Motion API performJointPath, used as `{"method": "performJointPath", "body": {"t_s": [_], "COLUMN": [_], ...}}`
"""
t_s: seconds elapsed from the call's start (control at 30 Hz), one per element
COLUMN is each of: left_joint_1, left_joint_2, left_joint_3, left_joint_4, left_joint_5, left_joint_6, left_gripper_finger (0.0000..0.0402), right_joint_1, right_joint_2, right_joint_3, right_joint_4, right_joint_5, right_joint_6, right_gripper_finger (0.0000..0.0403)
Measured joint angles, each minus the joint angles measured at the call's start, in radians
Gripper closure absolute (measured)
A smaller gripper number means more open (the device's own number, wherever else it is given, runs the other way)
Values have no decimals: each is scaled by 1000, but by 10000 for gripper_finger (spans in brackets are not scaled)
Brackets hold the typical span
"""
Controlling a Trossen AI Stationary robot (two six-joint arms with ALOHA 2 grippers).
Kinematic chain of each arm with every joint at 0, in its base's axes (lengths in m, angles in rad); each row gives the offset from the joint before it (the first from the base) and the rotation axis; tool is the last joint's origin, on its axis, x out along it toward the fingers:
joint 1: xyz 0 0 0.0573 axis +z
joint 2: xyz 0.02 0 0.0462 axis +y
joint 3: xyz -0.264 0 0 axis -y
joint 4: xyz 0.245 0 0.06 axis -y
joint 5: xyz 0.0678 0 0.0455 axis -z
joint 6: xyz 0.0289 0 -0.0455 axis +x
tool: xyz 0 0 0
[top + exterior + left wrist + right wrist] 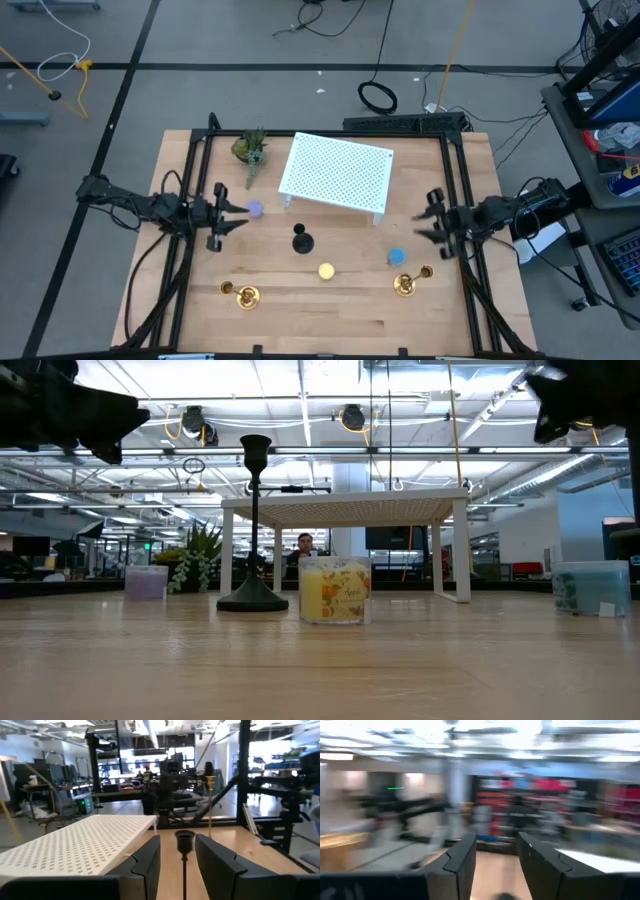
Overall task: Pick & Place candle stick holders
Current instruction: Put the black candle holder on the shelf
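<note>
A tall black candle stick holder stands upright on its round base at the table's middle; it also shows in the low view and in the left wrist view. Two brass holders stand near the front edge, one at the left and one at the right. My left gripper is open and empty above the table, left of the black holder, pointing at it. My right gripper is open and empty above the table at the right.
A white perforated stand stands at the back middle, with a small potted plant to its left. A purple candle, a yellow candle jar and a blue candle jar stand around the black holder.
</note>
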Motion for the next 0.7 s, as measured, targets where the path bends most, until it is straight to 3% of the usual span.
{"method": "performJointPath", "body": {"t_s": [0.1,0.2,0.43,0.7], "left_joint_1": [0,0,2,63], "left_joint_2": [0,6,129,405], "left_joint_3": [0,0,0,74], "left_joint_4": [6,25,203,312], "left_joint_5": [-9,-10,-11,-11], "left_joint_6": [-9,-17,19,-10], "left_gripper_finger": [273,273,273,272], "right_joint_1": [0,-1,-30,-122], "right_joint_2": [0,1,87,304], "right_joint_3": [0,0,0,0], "right_joint_4": [-3,12,172,365], "right_joint_5": [214,316,201,176], "right_joint_6": [-2,7,-27,-7], "right_gripper_finger": [264,264,264,264]}}
